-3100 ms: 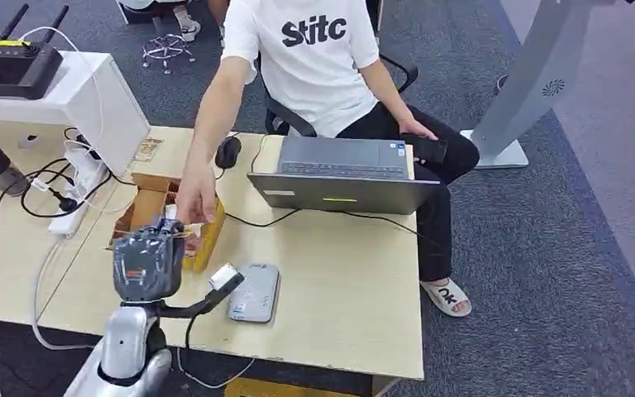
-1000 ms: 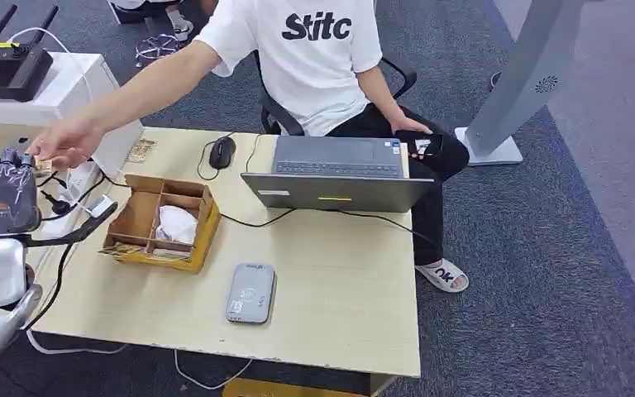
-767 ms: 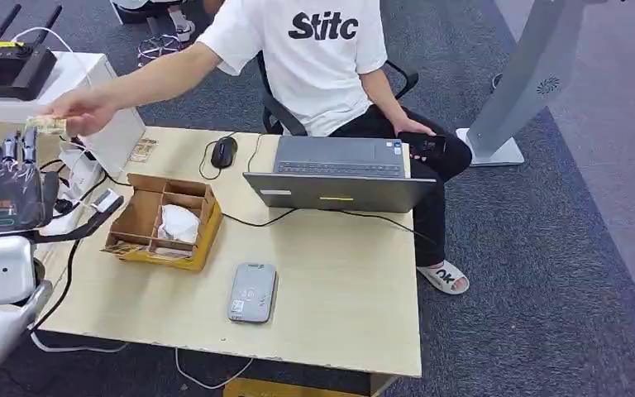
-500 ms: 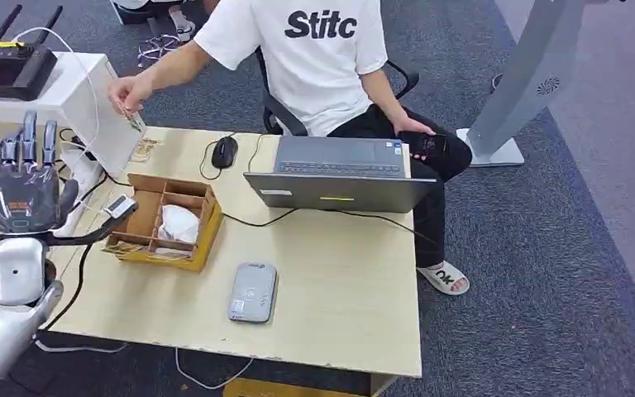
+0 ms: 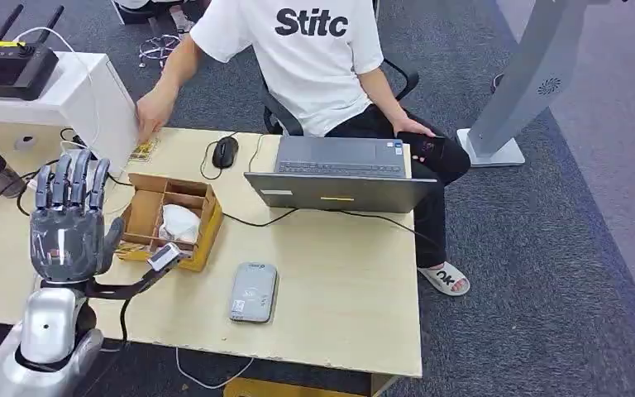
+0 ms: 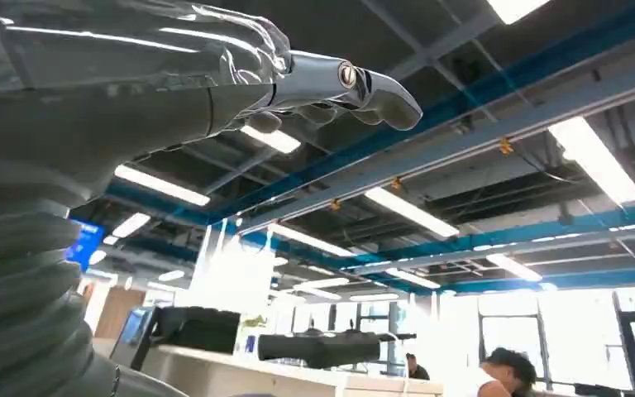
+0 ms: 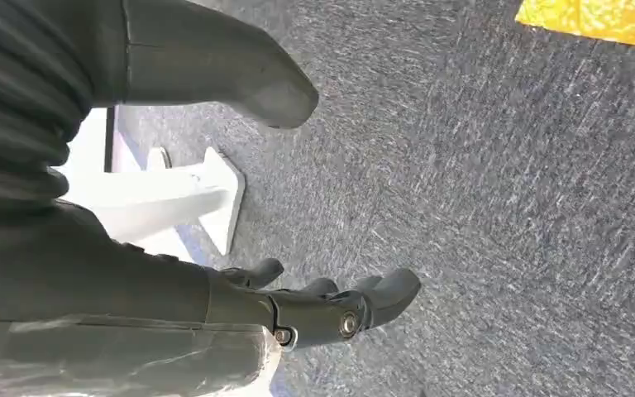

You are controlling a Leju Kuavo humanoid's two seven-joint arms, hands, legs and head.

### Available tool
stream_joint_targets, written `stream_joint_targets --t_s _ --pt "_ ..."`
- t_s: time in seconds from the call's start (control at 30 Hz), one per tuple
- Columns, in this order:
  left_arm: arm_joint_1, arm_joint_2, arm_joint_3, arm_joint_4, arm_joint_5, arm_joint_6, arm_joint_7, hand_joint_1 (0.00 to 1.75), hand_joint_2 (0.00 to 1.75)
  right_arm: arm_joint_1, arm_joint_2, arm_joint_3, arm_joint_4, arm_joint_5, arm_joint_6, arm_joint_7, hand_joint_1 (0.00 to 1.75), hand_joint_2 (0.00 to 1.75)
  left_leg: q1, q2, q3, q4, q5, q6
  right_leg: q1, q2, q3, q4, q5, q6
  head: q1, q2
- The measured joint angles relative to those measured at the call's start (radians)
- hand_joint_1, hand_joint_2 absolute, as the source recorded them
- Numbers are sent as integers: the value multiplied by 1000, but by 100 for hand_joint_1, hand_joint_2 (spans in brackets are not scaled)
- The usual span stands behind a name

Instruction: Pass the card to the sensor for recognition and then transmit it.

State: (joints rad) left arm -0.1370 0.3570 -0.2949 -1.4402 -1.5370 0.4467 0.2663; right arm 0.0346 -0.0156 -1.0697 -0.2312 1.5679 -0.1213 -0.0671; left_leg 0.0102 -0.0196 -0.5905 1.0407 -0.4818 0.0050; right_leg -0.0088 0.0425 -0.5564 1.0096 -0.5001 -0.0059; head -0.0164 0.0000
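The left hand point(image 5: 66, 231) is raised above the near left part of the table point(image 5: 347, 281), palm away, fingers straight and spread, and it holds nothing. The right hand point(image 7: 314, 310) hangs over the carpet with its fingers loosely apart, also holding nothing.

The card point(image 5: 141, 150) seems to be the small pale piece with a printed pattern lying flat at the far edge of the table, under the person's hand point(image 5: 153, 112), which touches it or is just above it; I cannot tell which. It is too small to read. Other thin pieces lie at the near rim of the box point(image 5: 169, 217), so I am not sure which one is meant.

The risks, in my judgement: the left hand is well apart from the card, and a reach there passes over the box and the cables and may meet the person's hand. A thin flat card is also hard to lift from wood. The sensor point(image 5: 253, 292), a grey flat reader, lies near the front edge.
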Motion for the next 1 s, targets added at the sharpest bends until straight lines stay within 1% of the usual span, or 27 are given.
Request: stream_joint_targets --t_s 0.03,0.1,0.13,0.17,0.23,0.3,0.37,0.43,0.53,0.67,0.77,0.83,0.87,0.93,1.0 --pt "19 -13 0 -18 4 14 0 0 175 0 2 -4 -1 0 5 1 0 175 0 0 0 0 0 0 0 0 0 0 0 0 0 0" --pt "62 -50 3 -53 14 43 -24 0 175 2 6 -15 -3 3 9 2 0 175 0 0 0 0 0 0 0 0 0 0 0 0 0 0" --pt "91 -77 7 -76 32 63 -36 0 175 3 11 -22 -6 3 9 5 0 175 0 0 0 0 0 0 0 0 0 0 0 0 1 0" --pt "115 -94 15 -96 54 82 -42 0 175 4 14 -26 -7 3 9 8 0 175 0 0 0 0 0 0 0 0 0 0 0 0 0 0" --pt "170 -141 44 -141 137 146 -73 0 175 10 25 -39 -15 3 8 12 0 175 0 0 0 0 0 0 0 1 0 0 0 0 0 0" --pt "223 -181 73 -183 190 184 -99 0 175 16 37 -53 -23 3 8 13 0 175 0 0 0 0 -1 2 0 0 0 0 -1 1 1 0" --pt "268 -215 101 -220 205 199 -114 0 175 20 45 -64 -33 3 7 14 0 175 0 0 0 0 -2 2 0 -1 0 0 -1 1 -1 0" --pt "305 -236 120 -250 201 198 -124 0 175 22 53 -73 -42 3 8 14 0 175 0 -1 -1 0 -2 2 0 -1 0 0 -2 2 -1 0" --pt "347 -263 147 -284 186 183 -124 0 175 25 64 -82 -55 3 9 13 0 175 0 -1 -1 0 -2 2 0 -1 0 0 -2 2 0 0" --pt "378 -279 169 -304 179 150 -119 0 175 26 73 -93 -68 3 10 13 0 175 0 -2 0 0 -2 2 0 -2 1 0 -2 2 0 0" --pt "389 -281 183 -305 193 72 -103 0 175 26 77 -96 -76 3 13 13 0 175 0 -2 0 0 -1 2 0 -2 1 0 -1 2 0 0" --pt "389 -278 194 -304 226 2 -100 0 175 25 77 -96 -77 3 19 11 0 175 0 -2 0 0 -1 2 0 -3 1 0 -1 2 0 0" --pt "389 -277 201 -301 236 -20 -99 0 175 25 77 -96 -77 3 21 11 0 175 0 -2 0 0 -1 2 0 -3 1 0 -1 2 0 0" --pt "389 -273 211 -299 246 -34 -98 0 175 26 77 -96 -79 3 27 10 0 175 0 -2 0 0 -1 2 0 -3 1 0 -1 2 0 0" --pt "386 -268 217 -294 260 -73 -99 0 175 25 77 -96 -79 3 27 9 0 175 0 -3 0 0 -1 2 0 -3 1 0 -1 2 -1 0"
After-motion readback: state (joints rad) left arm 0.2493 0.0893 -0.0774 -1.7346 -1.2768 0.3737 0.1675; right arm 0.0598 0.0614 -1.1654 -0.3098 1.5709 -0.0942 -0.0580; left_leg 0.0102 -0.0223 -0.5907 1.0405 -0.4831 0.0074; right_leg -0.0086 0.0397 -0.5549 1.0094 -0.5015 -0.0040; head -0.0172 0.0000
